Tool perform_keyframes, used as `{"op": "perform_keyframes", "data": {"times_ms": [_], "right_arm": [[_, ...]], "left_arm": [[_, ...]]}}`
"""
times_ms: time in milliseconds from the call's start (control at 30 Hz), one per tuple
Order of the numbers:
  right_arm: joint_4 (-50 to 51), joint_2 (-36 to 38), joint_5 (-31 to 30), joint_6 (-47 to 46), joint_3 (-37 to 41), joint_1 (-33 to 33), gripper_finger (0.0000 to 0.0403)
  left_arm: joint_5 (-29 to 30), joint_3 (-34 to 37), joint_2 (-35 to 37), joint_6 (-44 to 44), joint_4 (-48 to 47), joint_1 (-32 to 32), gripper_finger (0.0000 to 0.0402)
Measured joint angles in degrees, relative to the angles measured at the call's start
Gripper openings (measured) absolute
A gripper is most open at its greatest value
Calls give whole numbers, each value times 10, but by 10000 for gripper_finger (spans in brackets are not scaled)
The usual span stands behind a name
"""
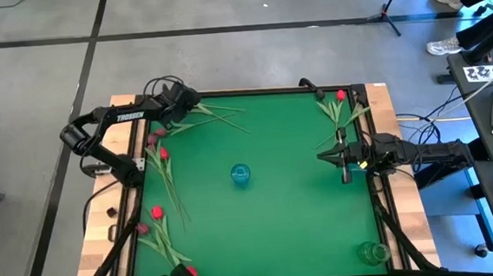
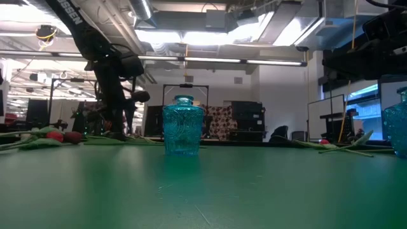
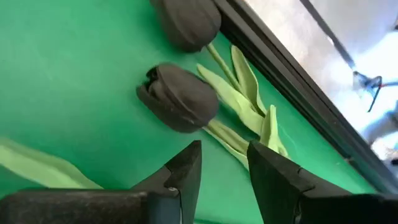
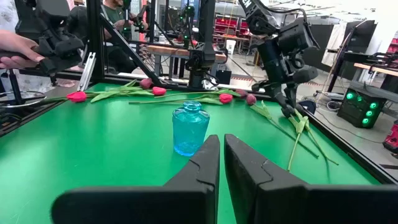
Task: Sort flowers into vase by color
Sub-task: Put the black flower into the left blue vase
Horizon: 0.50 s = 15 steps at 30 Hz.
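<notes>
Standing beside the green felt surface (image 1: 286, 205), I see the left pincer (image 3: 224, 163) low at the far left corner, its two dark fingers spread and nothing between them. Just ahead of the fingertips lie two dark, almost black tulip heads (image 3: 180, 96) on pale green stems; the farther head is cut off by the picture's edge, and I cannot tell whether the fingers touch the stem running under them. From overhead that corner is a tangle of arm, cable and leaves, so the dark heads are hard to pick out there.

The right pincer (image 4: 221, 155) hovers near the right edge, its fingers pressed nearly together with only a thin slit and nothing held. It faces the small blue glass vase (image 1: 241, 174) standing upright in the middle of the surface.

Several red tulips (image 1: 158, 155) lie along the left side, and another red one rests at the far right corner. A clear greenish glass vase (image 1: 374, 252) stands at the near right corner, partly cut off in the table-level view. A person's hand (image 4: 18, 53) shows beyond the surface.
</notes>
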State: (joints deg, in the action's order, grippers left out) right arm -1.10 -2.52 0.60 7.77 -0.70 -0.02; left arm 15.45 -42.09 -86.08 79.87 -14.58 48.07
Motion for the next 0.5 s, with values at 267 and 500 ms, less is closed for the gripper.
{"op": "perform_keyframes", "data": {"times_ms": [267,500], "right_arm": [[0,0,0,0,0,0,26],[0,0,0,0,0,0,26]], "left_arm": [[48,-1,-44,99,20,-32,128],[90,0,-56,113,18,-23,128]]}}
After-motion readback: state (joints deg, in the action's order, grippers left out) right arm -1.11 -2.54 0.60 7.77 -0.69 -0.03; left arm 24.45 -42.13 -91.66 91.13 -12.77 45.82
